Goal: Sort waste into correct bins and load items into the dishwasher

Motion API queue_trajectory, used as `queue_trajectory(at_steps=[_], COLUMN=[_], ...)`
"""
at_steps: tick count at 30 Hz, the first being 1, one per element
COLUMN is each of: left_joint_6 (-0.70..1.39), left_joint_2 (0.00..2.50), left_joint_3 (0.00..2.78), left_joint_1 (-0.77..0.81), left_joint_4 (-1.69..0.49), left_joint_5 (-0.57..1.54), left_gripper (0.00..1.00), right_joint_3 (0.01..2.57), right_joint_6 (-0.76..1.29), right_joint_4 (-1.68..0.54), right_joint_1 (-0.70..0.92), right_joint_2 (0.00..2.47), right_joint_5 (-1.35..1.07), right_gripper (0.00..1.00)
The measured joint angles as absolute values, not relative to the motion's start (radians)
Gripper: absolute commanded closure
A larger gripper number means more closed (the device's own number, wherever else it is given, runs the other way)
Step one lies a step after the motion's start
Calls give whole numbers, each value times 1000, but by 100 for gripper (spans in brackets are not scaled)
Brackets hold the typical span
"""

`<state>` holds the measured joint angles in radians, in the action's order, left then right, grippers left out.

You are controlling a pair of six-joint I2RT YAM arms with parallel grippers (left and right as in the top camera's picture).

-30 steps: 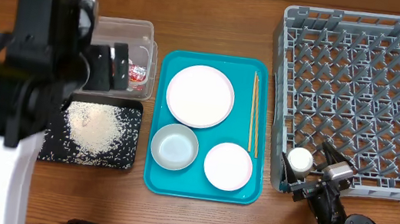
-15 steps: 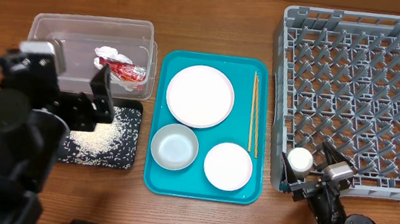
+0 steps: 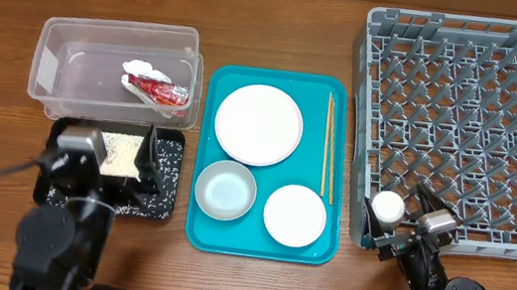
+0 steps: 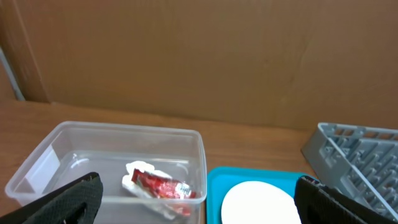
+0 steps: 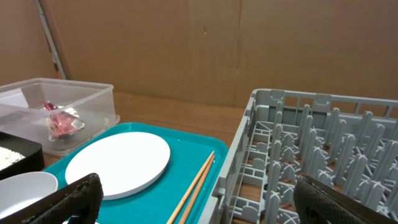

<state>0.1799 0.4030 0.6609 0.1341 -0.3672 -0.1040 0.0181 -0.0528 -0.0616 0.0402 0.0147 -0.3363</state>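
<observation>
The red-and-white wrapper with tissue (image 3: 156, 88) lies in the clear tub (image 3: 48, 67); it also shows in the left wrist view (image 4: 160, 186). Rice grains (image 3: 120, 150) lie in the black tray (image 3: 166, 178). My left gripper (image 3: 104, 142) is open and empty over the black tray, facing the tub (image 4: 37, 168). Two white plates (image 3: 258, 124), a bowl (image 3: 226, 189) (image 3: 294, 215) and chopsticks (image 3: 331, 145) lie on the teal tray (image 3: 256, 243). The small cup (image 3: 388, 206) stands in the front left corner of the grey rack (image 3: 470, 133). My right gripper (image 3: 406, 225) is open and empty beside it.
A cardboard wall (image 4: 186, 56) stands behind the table. The right wrist view shows the larger plate (image 5: 118, 163), chopsticks (image 5: 198, 183), the rack's left wall (image 5: 242, 155) and the tub (image 5: 93, 93). Bare wood lies along the front edge.
My left arm has drawn back from over the clear tub to over the black tray. The wrapper stays in the tub. The right arm has not moved.
</observation>
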Motion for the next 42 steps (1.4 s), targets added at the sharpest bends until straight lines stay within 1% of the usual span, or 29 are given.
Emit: queue_trajectory(at_steps=[11,16,21,30,35,42], left_joint_6=[180,180,180,180,180,180], left_joint_2=[105,33,17,15,17,17], left_joint_3=[302,175,50,8,8,8], left_joint_1=[134,134,134,134,134,134], left_joint_4=[-177,-48,89,31,-73,-75], left_joint_5=[-104,-104,-93,-71,-67,-63], left_gripper=[0,0,0,0,0,0], right_joint_3=[18,18,18,18,18,18], right_joint_6=[-53,-52,-53,-53,-52,-53], right_joint_4=[-62,-61,-62,-61,-61,-62], right_joint_1=[40,40,40,40,40,40], right_joint_2=[15,15,15,15,15,15], right_joint_5=[-336,-336,-336,-337,-336,-337], right_gripper=[0,0,0,0,0,0])
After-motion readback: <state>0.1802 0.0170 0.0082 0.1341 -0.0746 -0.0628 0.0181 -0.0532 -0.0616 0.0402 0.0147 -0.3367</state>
